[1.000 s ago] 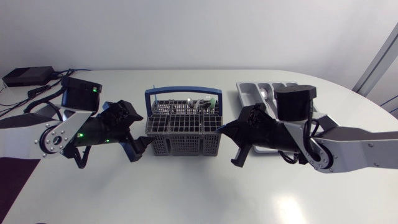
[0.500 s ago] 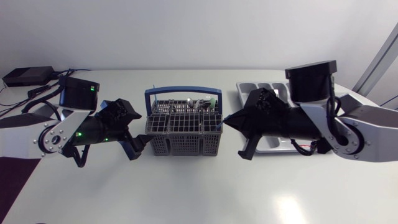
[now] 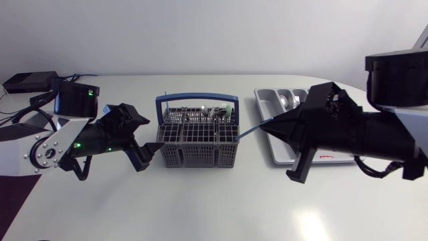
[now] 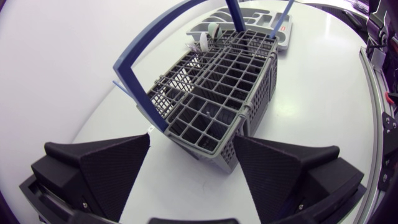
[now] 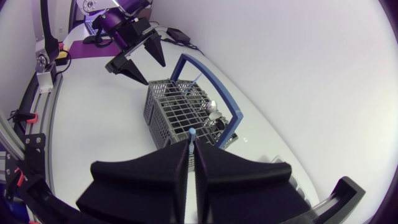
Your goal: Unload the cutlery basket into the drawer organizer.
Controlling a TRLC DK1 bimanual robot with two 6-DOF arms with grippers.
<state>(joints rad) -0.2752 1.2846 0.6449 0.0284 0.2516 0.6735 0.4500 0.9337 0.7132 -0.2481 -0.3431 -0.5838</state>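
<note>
**Item:** blue-handled utensil (image 5: 192, 133), pinched narrow in the right claw (image 5: 191, 155), its lower end near the right end of the cutlery basket (image 3: 197, 155).
**Left claw** (image 4: 193, 144)**:** spread wide, with the basket's near end just beyond its fingertips.
**Handling advice:** lift the utensil clear of the grid, carry it level to the drawer organizer (image 3: 266, 100), and lower it into a matching slot.

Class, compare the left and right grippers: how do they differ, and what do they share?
The left gripper is open and empty; the right gripper is shut on a blue handle. The left gripper sits at the left end of the basket, the right gripper at its right end. Both are black, wedge-fingered and point at the basket.
</note>
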